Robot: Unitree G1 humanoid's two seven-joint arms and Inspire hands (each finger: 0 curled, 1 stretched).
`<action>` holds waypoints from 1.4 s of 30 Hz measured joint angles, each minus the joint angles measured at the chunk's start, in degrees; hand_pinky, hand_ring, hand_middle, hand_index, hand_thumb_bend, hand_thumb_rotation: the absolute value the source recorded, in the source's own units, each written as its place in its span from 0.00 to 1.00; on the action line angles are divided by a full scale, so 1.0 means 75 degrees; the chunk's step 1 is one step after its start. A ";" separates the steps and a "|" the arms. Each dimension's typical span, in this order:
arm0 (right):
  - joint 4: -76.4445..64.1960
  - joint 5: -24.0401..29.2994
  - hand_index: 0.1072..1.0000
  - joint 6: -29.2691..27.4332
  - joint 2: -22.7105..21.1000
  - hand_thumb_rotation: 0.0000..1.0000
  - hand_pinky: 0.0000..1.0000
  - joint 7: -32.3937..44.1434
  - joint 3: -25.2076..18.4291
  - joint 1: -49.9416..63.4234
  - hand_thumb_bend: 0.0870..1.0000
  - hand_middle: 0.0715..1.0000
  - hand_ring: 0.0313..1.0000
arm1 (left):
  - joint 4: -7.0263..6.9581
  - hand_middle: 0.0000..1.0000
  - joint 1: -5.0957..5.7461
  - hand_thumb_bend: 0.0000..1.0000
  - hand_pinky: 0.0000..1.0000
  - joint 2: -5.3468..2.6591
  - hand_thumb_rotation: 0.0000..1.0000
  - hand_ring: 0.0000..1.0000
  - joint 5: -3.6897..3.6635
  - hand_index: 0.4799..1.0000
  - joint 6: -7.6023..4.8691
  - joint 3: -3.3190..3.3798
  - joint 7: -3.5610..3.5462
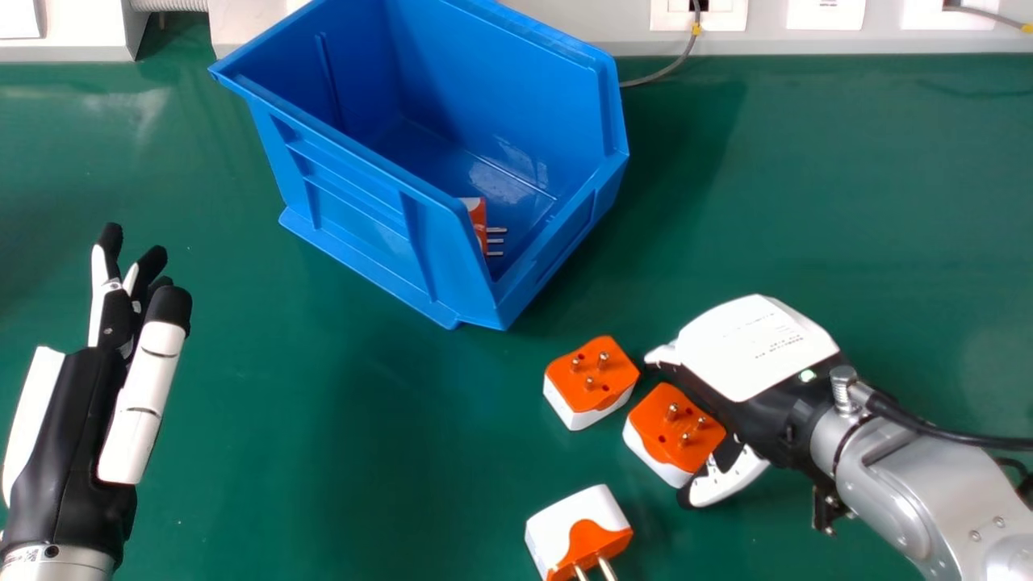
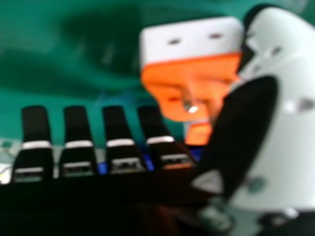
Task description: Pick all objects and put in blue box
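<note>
1 adapter (image 1: 478, 219) in the blue box (image 1: 363, 234) afaict | 3 left at its 5 o'clock: near adapter (image 1: 589, 406), middle adapter (image 1: 676, 436), far adapter (image 1: 579, 518) | my right fingers (image 2: 116, 120) open by the middle one, no grip | left hand (image 1: 60, 436) idle, 8 o'clock

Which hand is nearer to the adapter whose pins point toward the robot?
Right. The right hand is beyond that adapter, to its right; the left hand is far to its left.
</note>
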 measured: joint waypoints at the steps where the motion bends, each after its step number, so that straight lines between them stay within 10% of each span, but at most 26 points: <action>1: 0.0069 -0.0005 0.83 0.0063 0.0024 0.42 0.75 -0.0032 0.0010 -0.0044 0.43 0.85 0.82 | 0.0001 0.99 -0.0006 0.69 0.91 0.0000 1.00 0.98 0.0000 0.98 0.0000 0.0000 -0.0012; 14: 0.1037 -0.0129 0.82 0.0652 0.0376 0.41 0.73 -0.0753 0.0389 -0.0513 0.44 0.83 0.81 | 0.0284 1.00 0.0010 0.70 0.93 0.0006 1.00 1.00 -0.0144 1.00 -0.0231 0.0037 -0.0224; 32: 0.1474 -0.0143 0.81 0.0615 0.0274 0.42 0.72 -0.0865 0.0802 -0.0993 0.44 0.84 0.81 | 0.0325 1.00 -0.0002 0.71 0.94 0.0002 1.00 1.00 -0.0122 1.00 -0.0248 0.0092 -0.0138; 42: 0.1320 0.0148 0.81 0.0260 -0.0084 0.42 0.73 -0.0614 0.0806 -0.1022 0.44 0.84 0.81 | 0.0407 1.00 -0.0192 0.69 0.94 0.0003 1.00 1.00 0.0164 0.99 -0.0181 -0.0003 0.0005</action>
